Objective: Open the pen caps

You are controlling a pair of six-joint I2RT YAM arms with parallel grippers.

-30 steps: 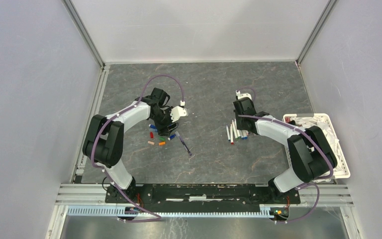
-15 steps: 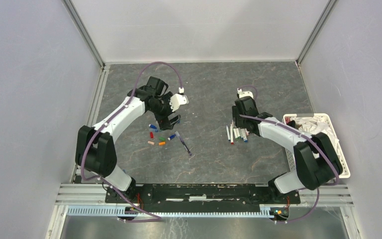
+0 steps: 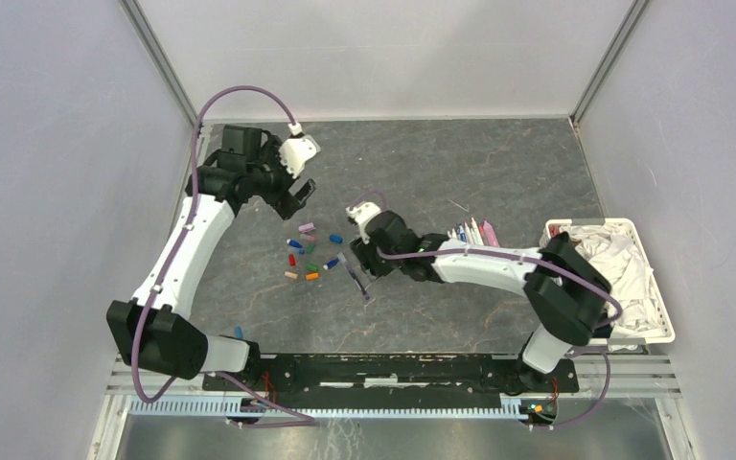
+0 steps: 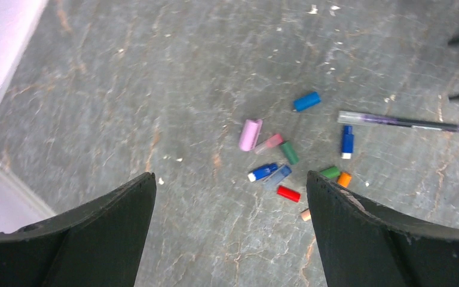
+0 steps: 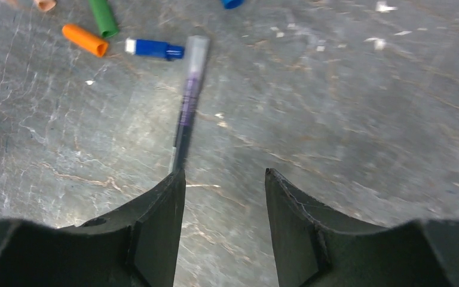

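Several pen caps (image 3: 307,254) in pink, blue, green, red and orange lie scattered left of centre on the table. In the left wrist view the same pen caps (image 4: 288,193) lie below and ahead of my fingers. A darker purple pen (image 3: 355,276) lies just right of them. More pens (image 3: 468,233) lie bunched to the right. My left gripper (image 3: 297,195) hangs open and empty above the far-left table, back from the caps. My right gripper (image 3: 358,262) is open over the purple pen (image 5: 188,101), whose near end runs under my left fingertip (image 5: 173,185). Nothing sits between its jaws.
A white basket (image 3: 659,316) holding white cloth (image 3: 613,251) stands at the table's right edge. Walls close in the left, back and right sides. An orange cap (image 5: 84,40) and a blue cap (image 5: 154,48) lie just left of the purple pen's far end.
My left arm has lifted up and back to the far left, away from the caps, jaws now wide. My right arm has swung left from the pen bunch to the purple pen, jaws opened.
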